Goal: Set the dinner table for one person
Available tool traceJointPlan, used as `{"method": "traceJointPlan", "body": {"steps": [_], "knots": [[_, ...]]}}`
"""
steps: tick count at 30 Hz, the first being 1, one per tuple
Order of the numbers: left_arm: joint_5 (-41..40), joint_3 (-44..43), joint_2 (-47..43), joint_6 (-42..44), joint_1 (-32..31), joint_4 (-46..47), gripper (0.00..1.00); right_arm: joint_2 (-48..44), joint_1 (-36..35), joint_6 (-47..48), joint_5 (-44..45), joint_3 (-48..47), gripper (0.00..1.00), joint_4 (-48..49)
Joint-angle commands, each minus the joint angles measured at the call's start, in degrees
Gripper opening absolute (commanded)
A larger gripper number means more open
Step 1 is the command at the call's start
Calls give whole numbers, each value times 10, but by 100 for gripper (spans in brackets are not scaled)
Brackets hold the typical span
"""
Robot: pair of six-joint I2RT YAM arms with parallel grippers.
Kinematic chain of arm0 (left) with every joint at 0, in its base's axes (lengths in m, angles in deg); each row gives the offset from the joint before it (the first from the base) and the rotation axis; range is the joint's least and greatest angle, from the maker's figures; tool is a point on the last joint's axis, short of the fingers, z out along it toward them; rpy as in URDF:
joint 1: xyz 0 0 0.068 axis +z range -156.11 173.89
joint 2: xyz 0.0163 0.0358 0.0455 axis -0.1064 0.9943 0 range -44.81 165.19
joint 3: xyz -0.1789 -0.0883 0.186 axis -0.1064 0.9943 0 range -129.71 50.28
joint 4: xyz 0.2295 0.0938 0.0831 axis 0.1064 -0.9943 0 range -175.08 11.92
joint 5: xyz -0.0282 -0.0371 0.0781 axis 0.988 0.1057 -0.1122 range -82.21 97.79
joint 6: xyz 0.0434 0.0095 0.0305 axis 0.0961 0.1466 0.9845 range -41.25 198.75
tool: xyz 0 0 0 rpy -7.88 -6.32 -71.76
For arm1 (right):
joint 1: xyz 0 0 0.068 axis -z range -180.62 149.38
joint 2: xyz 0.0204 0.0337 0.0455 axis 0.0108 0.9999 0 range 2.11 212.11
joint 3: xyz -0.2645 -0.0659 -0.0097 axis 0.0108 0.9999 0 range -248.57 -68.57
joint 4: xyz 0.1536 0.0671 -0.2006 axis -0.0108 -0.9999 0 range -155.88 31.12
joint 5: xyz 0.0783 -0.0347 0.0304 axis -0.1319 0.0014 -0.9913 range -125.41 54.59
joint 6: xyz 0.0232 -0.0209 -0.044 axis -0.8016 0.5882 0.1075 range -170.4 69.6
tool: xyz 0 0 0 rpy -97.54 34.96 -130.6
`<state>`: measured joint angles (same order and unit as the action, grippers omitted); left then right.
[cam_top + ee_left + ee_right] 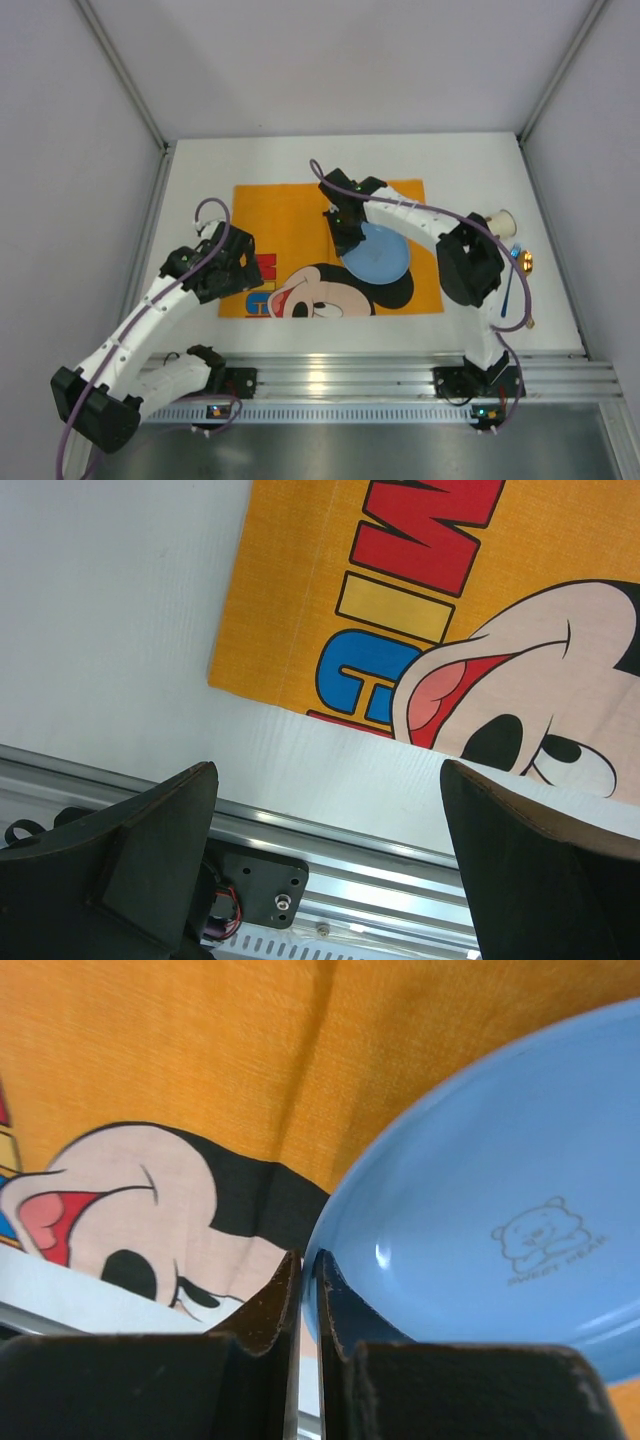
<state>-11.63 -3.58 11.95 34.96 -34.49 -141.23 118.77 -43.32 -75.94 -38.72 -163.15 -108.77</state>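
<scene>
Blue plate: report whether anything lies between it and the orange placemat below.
Nothing visible does. The right gripper is shut on the rim of the blue plate, and the orange placemat around it shows only bare print. The left gripper stands open at the mat's near-left corner, well apart from the plate.

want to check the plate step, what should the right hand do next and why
Probably lower the right hand until the blue plate sits flat on the orange placemat, then open. The hand is shut on the plate's rim, and the plate hangs over the mat's right half. Whether it touches the mat is unclear.
</scene>
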Motion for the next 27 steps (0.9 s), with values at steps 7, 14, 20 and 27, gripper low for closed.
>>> {"method": "traceJointPlan", "body": {"steps": [7,14,20,27], "knots": [[-15,-4,-12,-1,2,-6,98,27,-25,-7,-27,-163,0,-58],[-20,-3,-22,-7,2,-7,98,127,-41,-12,-79,-281,0,-57],[-23,0,-30,-16,2,-12,98,180,-45,-22,-134,-297,0,-23],[-22,2,-31,-16,2,-10,98,167,-45,-13,-193,-268,33,46]]}}
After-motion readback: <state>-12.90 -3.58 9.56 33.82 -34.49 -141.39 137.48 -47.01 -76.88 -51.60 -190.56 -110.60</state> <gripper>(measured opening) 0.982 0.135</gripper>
